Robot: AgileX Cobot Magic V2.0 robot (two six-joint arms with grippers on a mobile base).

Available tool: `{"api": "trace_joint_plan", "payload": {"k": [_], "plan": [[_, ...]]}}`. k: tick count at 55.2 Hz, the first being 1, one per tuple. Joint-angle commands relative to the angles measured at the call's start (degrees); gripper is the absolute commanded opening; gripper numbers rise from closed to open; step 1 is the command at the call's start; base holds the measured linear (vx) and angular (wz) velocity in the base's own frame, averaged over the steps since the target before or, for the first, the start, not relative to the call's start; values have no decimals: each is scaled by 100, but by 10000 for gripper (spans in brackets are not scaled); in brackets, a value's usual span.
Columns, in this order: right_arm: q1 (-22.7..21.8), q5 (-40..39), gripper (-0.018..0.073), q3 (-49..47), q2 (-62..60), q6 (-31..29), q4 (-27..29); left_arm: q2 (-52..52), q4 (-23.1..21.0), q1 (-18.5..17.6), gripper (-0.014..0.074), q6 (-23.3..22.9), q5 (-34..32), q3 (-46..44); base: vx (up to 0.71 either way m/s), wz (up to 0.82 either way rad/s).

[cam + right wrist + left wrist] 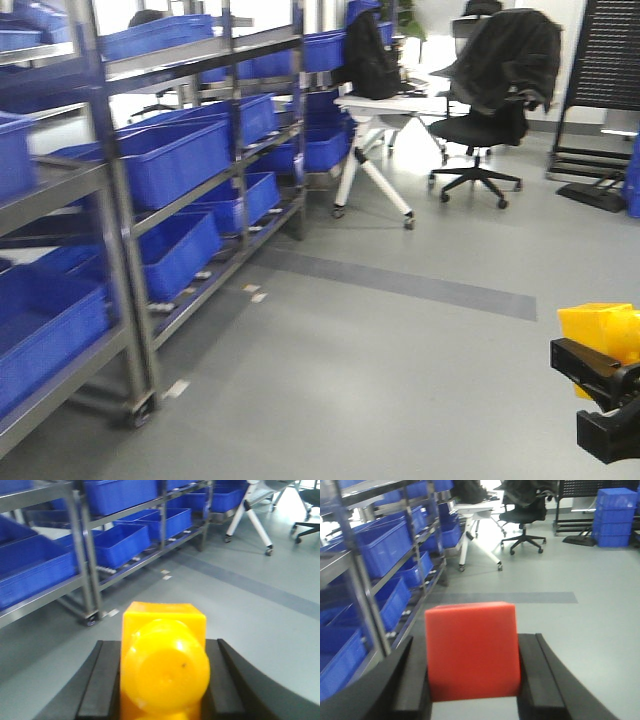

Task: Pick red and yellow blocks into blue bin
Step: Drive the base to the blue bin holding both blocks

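- The left hand (472,642) was closed on the red cube (470,655), one black finger flat against each side face. The cube sat square between them, well above the grey floor (560,645).
- The right hand (162,647) gripped the yellow brick (164,660) the same way, with a round stud facing the wrist camera. In the front view the brick (600,330) showed at the lower right edge, above the hand's dark body.
- Both pieces looked secured, so the step in hand was probably the carry to the blue bin.
- Many blue tubs (180,160) sat on the metal rack (120,250) to the left. Which of them, if any, was the target could not be told from these views.
- Doing it well called for firm, steady pressure on both pieces (smooth plastic faces could slip under a jolt).
- Each hand would best be brought over the bin's opening and lowered inside the rim before the fingers parted.
- Releasing one piece at a time would lessen the chance of the arms crowding each other.
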Motion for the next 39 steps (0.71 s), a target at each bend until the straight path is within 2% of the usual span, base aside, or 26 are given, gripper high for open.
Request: {"api": "trace_joint_plan", "payload": {"k": [1, 17, 39], "plan": [[-14, -388, -10, -172, -27, -18, 52, 7, -90, -27, 2, -44, -485, -158, 58, -30], [-14, -388, -10, -172, -54, -18, 52, 7, -90, -27, 2, -44, -476, -158, 58, -8], [-14, -388, -10, -172, -54, -18, 52, 7, -90, -27, 2, -44, -476, -158, 56, 21]]}}
